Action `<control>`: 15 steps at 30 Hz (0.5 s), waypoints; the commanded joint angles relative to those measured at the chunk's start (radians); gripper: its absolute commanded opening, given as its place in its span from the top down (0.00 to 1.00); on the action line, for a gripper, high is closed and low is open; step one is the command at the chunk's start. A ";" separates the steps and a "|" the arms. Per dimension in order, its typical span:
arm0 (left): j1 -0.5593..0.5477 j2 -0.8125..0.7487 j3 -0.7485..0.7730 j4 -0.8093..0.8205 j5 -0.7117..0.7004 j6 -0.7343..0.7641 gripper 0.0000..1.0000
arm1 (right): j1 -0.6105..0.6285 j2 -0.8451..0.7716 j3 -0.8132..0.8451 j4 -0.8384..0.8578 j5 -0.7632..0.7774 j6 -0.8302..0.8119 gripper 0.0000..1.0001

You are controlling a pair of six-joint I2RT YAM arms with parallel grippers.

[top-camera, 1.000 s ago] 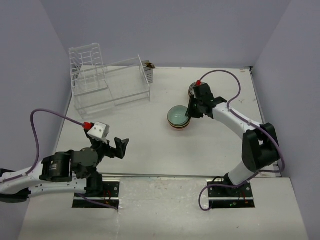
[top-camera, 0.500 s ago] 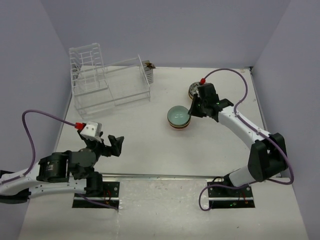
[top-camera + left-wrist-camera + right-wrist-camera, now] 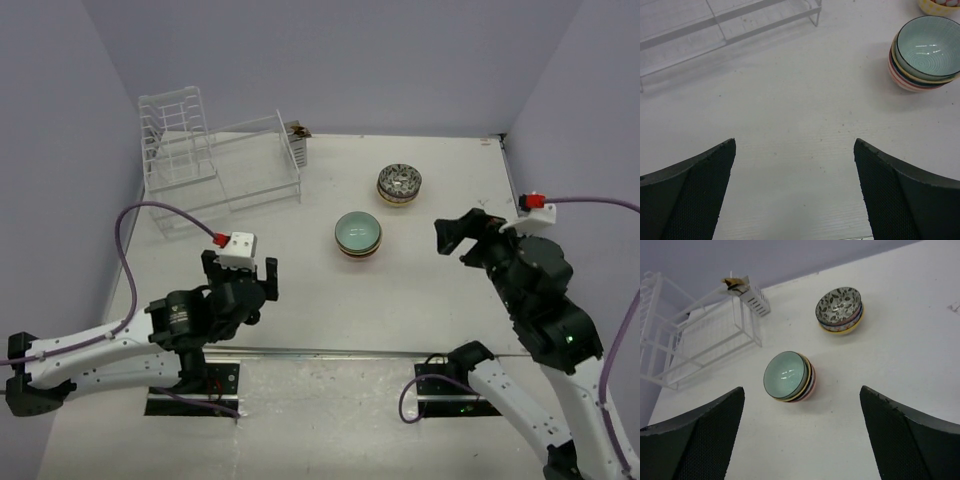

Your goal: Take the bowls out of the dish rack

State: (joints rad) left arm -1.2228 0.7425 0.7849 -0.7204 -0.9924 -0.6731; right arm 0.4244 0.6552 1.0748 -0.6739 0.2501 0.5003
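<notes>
I am holding my left pincer (image 3: 240,274) and right pincer (image 3: 458,238) wide and empty, judging the unloading as good as done, since the bowls (image 3: 358,232) are sitting on the desk (image 3: 300,290) in a teal-topped stack (image 3: 788,376) near the middle and a leaf-patterned stack (image 3: 840,310) toward the far right, while the dish rack (image 3: 220,165) in the far left corner is showing none.

The large clear acrylic dish rack (image 3: 215,170) is standing at the far left of the white table (image 3: 300,290), its tall slotted tier rising left of the lower flat tier. The small round ceramic bowls (image 3: 808,383) are sitting upright in two stacks, well apart from the rack. A pale green bowl (image 3: 357,231) is topping the nearer stack, and a black-and-white leaf-patterned bowl (image 3: 399,181) the farther one.
</notes>
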 commanded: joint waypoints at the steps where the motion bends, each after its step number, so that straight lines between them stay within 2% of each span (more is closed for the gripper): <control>1: 0.012 0.024 -0.029 0.174 0.000 -0.069 0.00 | 0.001 -0.052 0.001 -0.179 0.120 -0.042 0.01; 3: 0.034 0.035 -0.026 0.190 -0.023 -0.066 0.00 | -0.001 -0.117 -0.006 -0.200 0.149 -0.052 0.01; 5: 0.159 0.029 -0.021 0.254 0.023 0.010 0.00 | -0.001 -0.173 -0.018 -0.225 0.164 -0.084 0.01; 6: 0.309 0.020 -0.021 0.297 0.146 0.058 0.00 | 0.001 -0.192 -0.038 -0.222 0.172 -0.097 0.01; 8: 0.472 -0.008 -0.013 0.395 0.315 0.150 0.00 | 0.001 -0.222 -0.056 -0.201 0.182 -0.118 0.01; 9: 0.612 -0.011 0.014 0.406 0.456 0.164 0.00 | -0.001 -0.248 -0.073 -0.187 0.187 -0.121 0.01; 10: 0.665 -0.008 0.036 0.386 0.506 0.184 0.00 | 0.001 -0.258 -0.078 -0.184 0.187 -0.131 0.01; 12: 0.745 -0.003 0.104 0.336 0.546 0.199 0.00 | 0.001 -0.281 -0.076 -0.191 0.183 -0.132 0.01; 15: 0.747 -0.069 0.163 0.178 0.511 0.219 0.00 | -0.001 -0.304 -0.047 -0.260 0.176 -0.115 0.01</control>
State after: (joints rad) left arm -0.4877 0.7372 0.8639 -0.4797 -0.5705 -0.5209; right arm 0.4244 0.3698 0.9993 -0.8833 0.4049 0.3992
